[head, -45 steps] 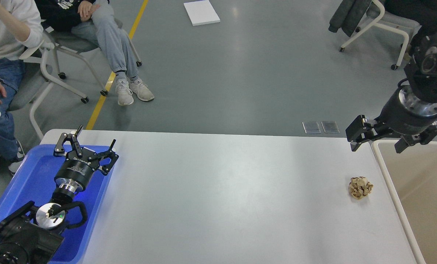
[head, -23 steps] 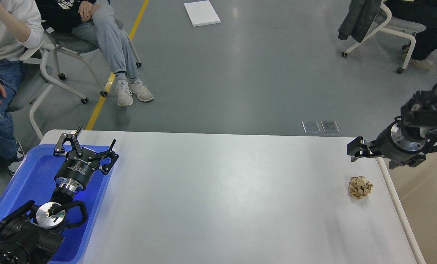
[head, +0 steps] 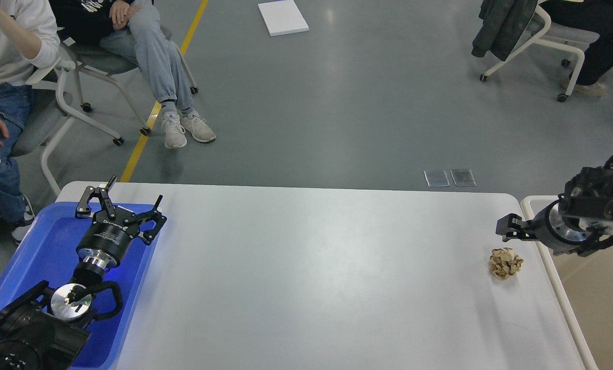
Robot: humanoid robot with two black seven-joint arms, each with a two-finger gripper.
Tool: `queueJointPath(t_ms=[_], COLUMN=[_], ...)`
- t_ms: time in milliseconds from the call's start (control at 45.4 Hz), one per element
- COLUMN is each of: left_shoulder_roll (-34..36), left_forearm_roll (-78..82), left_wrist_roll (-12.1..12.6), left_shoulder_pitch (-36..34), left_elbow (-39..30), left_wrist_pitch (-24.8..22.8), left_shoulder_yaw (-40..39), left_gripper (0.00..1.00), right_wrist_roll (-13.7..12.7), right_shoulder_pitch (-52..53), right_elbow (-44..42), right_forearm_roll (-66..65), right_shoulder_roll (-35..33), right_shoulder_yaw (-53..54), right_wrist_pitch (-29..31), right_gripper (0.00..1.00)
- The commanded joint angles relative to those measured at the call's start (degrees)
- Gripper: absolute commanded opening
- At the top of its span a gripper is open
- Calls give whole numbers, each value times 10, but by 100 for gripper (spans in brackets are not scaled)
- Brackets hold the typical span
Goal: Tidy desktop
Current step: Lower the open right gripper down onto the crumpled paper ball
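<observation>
The desktop is a wide white-grey tabletop. A crumpled tan paper ball lies on it near the right edge. My right gripper hangs above and slightly behind the ball, apart from it. It is dark, but its fingers can be seen. My left gripper is open and empty over the far end of the blue tray at the left.
A beige bin with a cream rim stands against the table's right edge. People sit on wheeled chairs beyond the far left corner. Another chair stands at the far right.
My right arm has come down and drawn back to the right, bringing its gripper nearer the paper ball. The left arm and the ball have not moved.
</observation>
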Motion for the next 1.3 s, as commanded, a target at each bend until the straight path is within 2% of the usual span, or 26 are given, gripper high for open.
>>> queueJointPath(t_ms=[0,198,704,1078,1276], left_shoulder_roll=[0,0,0,0,0], left_forearm_roll=[0,0,0,0,0], left_wrist_roll=[0,0,-1,-1,-1], left_shoulder_pitch=[0,0,0,0,0], left_elbow=[0,0,0,0,0], left_wrist_pitch=[0,0,0,0,0], left_shoulder_yaw=[0,0,0,0,0], left_gripper=[100,100,100,100,100], right_wrist_roll=[0,0,1,2,2], right_shoulder_pitch=[-66,-144,-199,-205,-231], right_elbow=[-39,-102,-181,-185,-209], right_forearm_roll=[0,0,-1,0,-1], right_shoulder_roll=[4,19,41,48,79], right_shoulder_yaw=[17,61,118,157,159], right_wrist_pitch=[-48,-96,-99,-99,-102], right_gripper=[100,100,100,99,99])
